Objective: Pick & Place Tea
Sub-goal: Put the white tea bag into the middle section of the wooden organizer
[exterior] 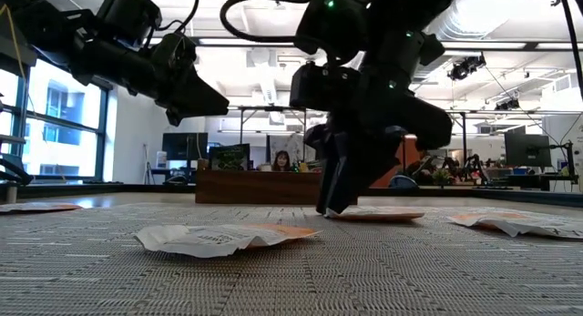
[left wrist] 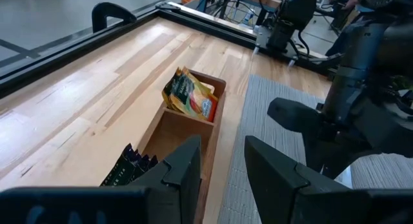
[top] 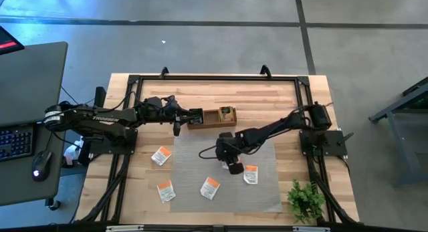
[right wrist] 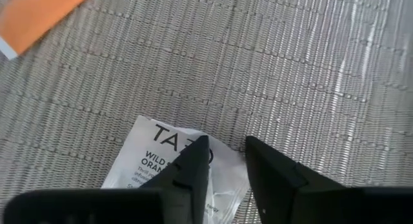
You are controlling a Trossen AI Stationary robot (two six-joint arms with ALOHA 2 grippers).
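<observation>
The right gripper (right wrist: 222,161) points down at the grey mat (top: 267,192). Its jaws stand a little apart, with a narrow gap between them, and the fingertips (right wrist: 197,153) are at the upper edge of a white sachet (right wrist: 151,159) with orange print. The sachet lies flat on the mat under and behind the tips; if the jaws already pinch its edge, I cannot tell. In the low view the same gripper (exterior: 335,205) reaches the mat with its tips, just in front of a sachet (exterior: 378,213).

The left gripper (left wrist: 219,166) hovers over the near end of the wooden box (left wrist: 219,114). Its jaws are apart and hold nothing. Ahead of the jaws, the far compartment holds yellow-brown sachets (left wrist: 190,98), and black sachets (left wrist: 129,169) stand in the compartment just below the left finger.

The high view shows what the wrist views do not: more white and orange sachets lie on the mat and wood, one (top: 251,174) just beside the right gripper (top: 234,167), others (top: 210,187) (top: 165,190) (top: 161,155) farther off. A small plant (top: 306,200) stands at the table corner.

The low view alone shows a person (exterior: 281,160) in the room behind.
</observation>
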